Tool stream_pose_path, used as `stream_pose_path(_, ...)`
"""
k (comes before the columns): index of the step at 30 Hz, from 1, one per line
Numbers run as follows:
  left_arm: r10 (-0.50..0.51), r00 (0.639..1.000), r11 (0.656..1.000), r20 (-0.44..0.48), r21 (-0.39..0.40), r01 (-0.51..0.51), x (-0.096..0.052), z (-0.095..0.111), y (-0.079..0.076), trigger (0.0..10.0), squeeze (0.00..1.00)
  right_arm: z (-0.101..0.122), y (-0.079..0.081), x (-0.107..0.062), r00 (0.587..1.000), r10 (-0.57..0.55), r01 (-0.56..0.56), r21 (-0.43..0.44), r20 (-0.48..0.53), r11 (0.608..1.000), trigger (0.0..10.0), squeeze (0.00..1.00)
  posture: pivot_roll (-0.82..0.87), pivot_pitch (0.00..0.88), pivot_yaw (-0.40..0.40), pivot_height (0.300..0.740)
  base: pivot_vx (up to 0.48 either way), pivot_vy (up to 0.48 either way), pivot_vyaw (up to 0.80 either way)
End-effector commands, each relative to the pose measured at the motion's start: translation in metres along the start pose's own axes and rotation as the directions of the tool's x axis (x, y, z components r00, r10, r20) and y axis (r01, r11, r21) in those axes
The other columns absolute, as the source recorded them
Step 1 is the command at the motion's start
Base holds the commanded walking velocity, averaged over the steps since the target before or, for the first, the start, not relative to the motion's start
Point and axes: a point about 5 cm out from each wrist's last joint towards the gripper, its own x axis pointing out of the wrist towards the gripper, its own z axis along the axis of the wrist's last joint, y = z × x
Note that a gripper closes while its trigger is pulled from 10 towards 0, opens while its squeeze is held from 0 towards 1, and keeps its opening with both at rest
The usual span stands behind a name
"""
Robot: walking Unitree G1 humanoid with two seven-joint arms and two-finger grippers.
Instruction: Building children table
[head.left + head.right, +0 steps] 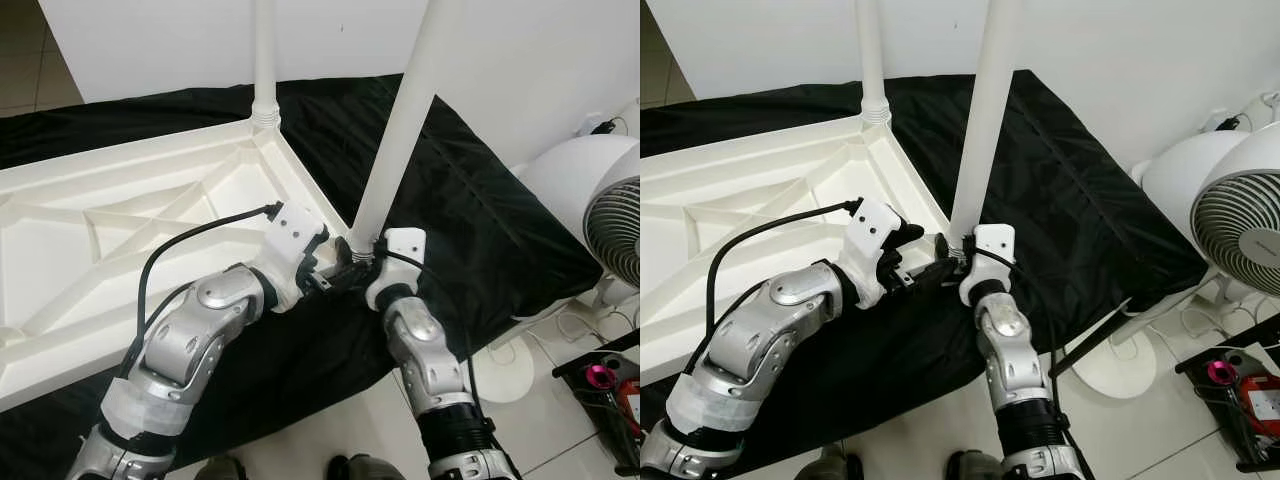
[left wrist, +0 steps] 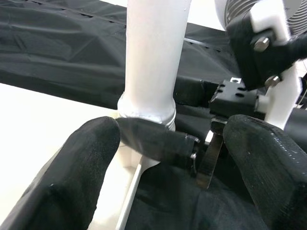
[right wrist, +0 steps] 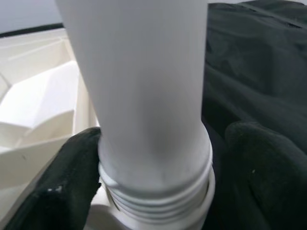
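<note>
Smooth white plastic leg; black, creased, slightly shiny cloth

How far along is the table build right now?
Done: one white leg stands upright in the far corner of the upside-down tabletop. Under way: the right gripper stands open around a second leg at its threaded base, at the near corner, with the left gripper open beside it. Other corners lie outside the view.

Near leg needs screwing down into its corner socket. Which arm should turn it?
Right. The right gripper already straddles the near leg at its threaded base; the left gripper sits open just beside it.
</note>
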Motion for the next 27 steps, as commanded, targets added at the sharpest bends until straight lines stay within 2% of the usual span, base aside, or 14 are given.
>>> stream_pose_path(1,-0.042,0.999,0.999,-0.006,0.013,0.042,0.001,-0.001,-0.001,10.0,0.00,0.002,-0.004,-0.002,1.000,-0.017,0.017,-0.004,0.005,1.000,10.0,1.00,-0.10,0.076,-0.040,0.740,0.000,0.000,0.00)
stream_pose_path(2,-0.041,0.999,0.999,-0.007,0.014,0.041,0.001,-0.001,-0.001,10.0,0.00,0.003,-0.006,-0.003,1.000,-0.019,0.019,-0.008,0.006,1.000,10.0,1.00,-0.10,0.076,-0.040,0.740,0.000,0.000,0.00)
stream_pose_path(3,-0.043,0.999,0.999,-0.009,0.015,0.043,-0.001,-0.001,-0.001,10.0,0.00,0.006,-0.011,-0.003,0.999,0.027,-0.027,-0.004,0.019,1.000,10.0,0.00,-0.10,0.084,-0.037,0.740,0.000,0.000,0.00)
stream_pose_path(6,-0.054,0.999,0.998,-0.009,0.015,0.054,-0.005,-0.002,-0.002,10.0,0.00,0.012,-0.018,-0.003,0.996,0.085,-0.084,-0.019,0.041,0.996,10.0,0.00,-0.11,0.096,-0.032,0.740,0.000,0.000,0.00)
stream_pose_path(8,-0.074,0.997,0.997,-0.007,0.009,0.074,-0.010,-0.003,-0.002,10.0,0.00,0.017,-0.027,-0.002,0.983,0.175,-0.172,-0.067,0.047,0.983,10.0,0.00,-0.12,0.099,-0.027,0.740,0.000,0.000,0.00)
stream_pose_path(17,-0.136,0.989,0.990,0.058,-0.030,0.138,-0.019,0.006,-0.004,10.0,0.00,0.018,-0.037,0.004,0.956,0.293,-0.289,-0.135,0.013,0.948,10.0,0.00,-0.10,0.099,-0.014,0.740,0.000,0.000,0.00)
stream_pose_path(21,-0.137,0.989,0.990,0.052,-0.021,0.138,-0.022,0.004,-0.006,10.0,0.00,0.018,-0.035,0.010,0.924,0.382,-0.379,-0.173,-0.017,0.909,10.0,0.00,-0.10,0.099,-0.015,0.740,0.000,0.000,0.00)
stream_pose_path(24,-0.145,0.988,0.989,0.054,-0.017,0.146,-0.023,0.003,-0.007,10.0,0.00,0.019,-0.035,0.012,0.912,0.410,-0.407,-0.181,-0.024,0.895,10.0,0.00,-0.10,0.099,-0.015,0.740,0.000,0.000,0.00)
stream_pose_path(25,-0.150,0.988,0.989,0.038,-0.004,0.150,-0.023,-0.001,-0.010,10.0,0.00,0.019,-0.035,0.016,0.894,0.447,-0.445,-0.198,-0.038,0.873,10.0,0.00,-0.10,0.095,-0.018,0.740,0.000,0.000,0.00)
stream_pose_path(26,-0.150,0.988,0.989,0.038,-0.004,0.150,-0.023,-0.001,-0.010,10.0,0.00,0.019,-0.035,0.016,0.894,0.447,-0.445,-0.198,-0.038,0.873,10.0,0.00,-0.10,0.095,-0.018,0.740,0.000,0.000,0.00)
stream_pose_path(27,-0.149,0.988,0.989,0.029,0.005,0.149,-0.022,-0.003,-0.012,10.0,0.00,0.020,-0.035,0.020,0.876,0.479,-0.478,-0.206,-0.050,0.854,10.0,0.00,-0.09,0.090,-0.019,0.740,0.000,0.000,0.00)
